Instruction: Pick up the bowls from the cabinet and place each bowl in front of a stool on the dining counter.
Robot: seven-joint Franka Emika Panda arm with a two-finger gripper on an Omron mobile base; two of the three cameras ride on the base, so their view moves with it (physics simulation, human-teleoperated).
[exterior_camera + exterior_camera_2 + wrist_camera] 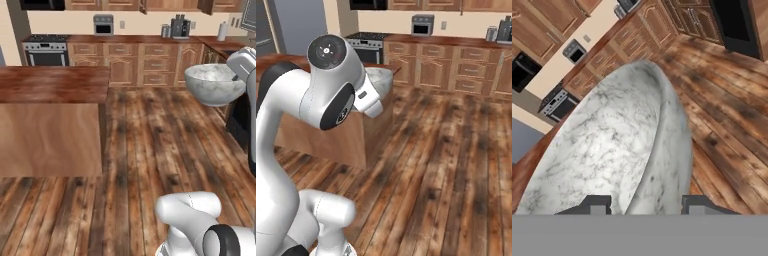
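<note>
Marbled grey-white stone-look bowl [215, 84] hangs in the air above the plank floor at the right of the left base view, carried at the end of the white arm, well apart from the long dark reddish-brown wood-grain dining counter [52, 84] on the left. That view shows the bowl's whole deep body and upright rim; in the right base view most of it is hidden behind the arm's white wrist and hand, and just a sliver of its marbled rim [378, 76] peeks out, beside the counter's near corner [387, 74].

From the hand camera the bowl's wall [662, 150] runs edge-on between the two dark fingertips, one fingertip [594, 204] inside the bowl and the other [698, 204] outside, so the gripper [646, 205] is clamped on the bowl's rim.

Along the far wall, left to right, stand a steel range [46, 50], a small toaster oven [103, 25] and a dark coffee machine [180, 27] on the drawer-fronted counters.
</note>
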